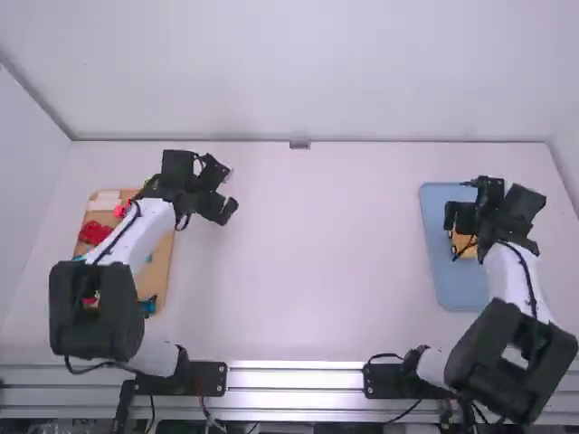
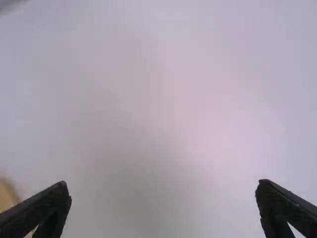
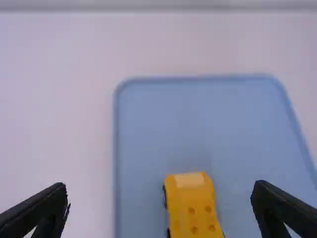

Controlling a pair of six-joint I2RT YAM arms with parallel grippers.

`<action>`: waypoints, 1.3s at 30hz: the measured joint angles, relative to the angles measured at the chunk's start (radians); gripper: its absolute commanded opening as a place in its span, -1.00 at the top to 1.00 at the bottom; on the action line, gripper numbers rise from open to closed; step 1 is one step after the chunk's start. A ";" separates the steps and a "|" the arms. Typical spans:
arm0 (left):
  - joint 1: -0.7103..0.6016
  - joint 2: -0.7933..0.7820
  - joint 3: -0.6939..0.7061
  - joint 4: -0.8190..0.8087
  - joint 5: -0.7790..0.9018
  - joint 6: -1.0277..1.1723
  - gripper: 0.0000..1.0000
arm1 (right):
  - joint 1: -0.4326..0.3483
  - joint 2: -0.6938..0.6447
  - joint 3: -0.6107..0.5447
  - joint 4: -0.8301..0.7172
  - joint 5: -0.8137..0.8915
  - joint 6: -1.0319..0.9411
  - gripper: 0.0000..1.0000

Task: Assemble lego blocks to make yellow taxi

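Note:
The yellow taxi (image 1: 466, 245) lies on the blue tray (image 1: 460, 287) at the table's right, partly hidden beneath my right gripper (image 1: 465, 206). In the right wrist view the taxi (image 3: 193, 208) shows its studded top and dark wheels at its side, between the wide-apart fingers of my right gripper (image 3: 161, 208), which is open above it. Just right of the wooden tray, over the white table, is my left gripper (image 1: 228, 188). The left wrist view has my left gripper (image 2: 163, 208) open too, bare table between its fingers.
On the left, the wooden tray (image 1: 161, 262) holds red pieces (image 1: 94, 233), white blocks (image 1: 107, 198) and a blue piece (image 1: 147, 306), partly covered by the left arm. A small grey block (image 1: 299, 145) sits at the table's far edge.

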 measured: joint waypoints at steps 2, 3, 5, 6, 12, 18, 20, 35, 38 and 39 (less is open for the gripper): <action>-0.032 -0.073 0.004 0.006 -0.074 -0.055 -0.98 | 0.059 -0.050 0.000 -0.014 0.008 -0.001 -0.97; -0.052 -0.116 0.005 0.006 -0.129 -0.096 -0.98 | 0.103 -0.082 0.000 -0.024 0.012 -0.006 -0.97; -0.071 -0.164 0.005 0.000 -0.186 -0.134 -0.98 | 0.156 -0.113 0.000 -0.025 0.015 -0.016 -0.97; -0.085 -0.202 0.005 -0.005 -0.225 -0.159 -0.98 | 0.199 -0.137 0.000 -0.020 0.014 -0.031 -0.97; -0.111 -0.334 0.005 -0.018 -0.314 -0.216 -0.98 | 0.364 -0.196 0.000 -0.003 0.015 -0.159 -0.97; -0.104 -0.377 0.004 -0.001 -0.323 -0.235 -0.91 | 0.460 -0.210 -0.003 0.013 0.016 -0.295 -0.91; -0.094 -0.383 0.002 0.015 -0.317 -0.247 -0.88 | 0.462 -0.222 -0.015 0.034 0.027 -0.309 -0.87; 0.009 -0.613 -0.224 0.243 -0.246 -0.419 -0.39 | 0.457 -0.462 -0.246 0.111 0.220 -0.164 -0.37; 0.009 -0.670 -0.282 0.300 -0.246 -0.434 -0.27 | 0.457 -0.520 -0.306 0.111 0.243 -0.112 -0.24; 0.009 -0.690 -0.299 0.312 -0.246 -0.435 -0.23 | 0.457 -0.540 -0.326 0.110 0.249 -0.095 -0.21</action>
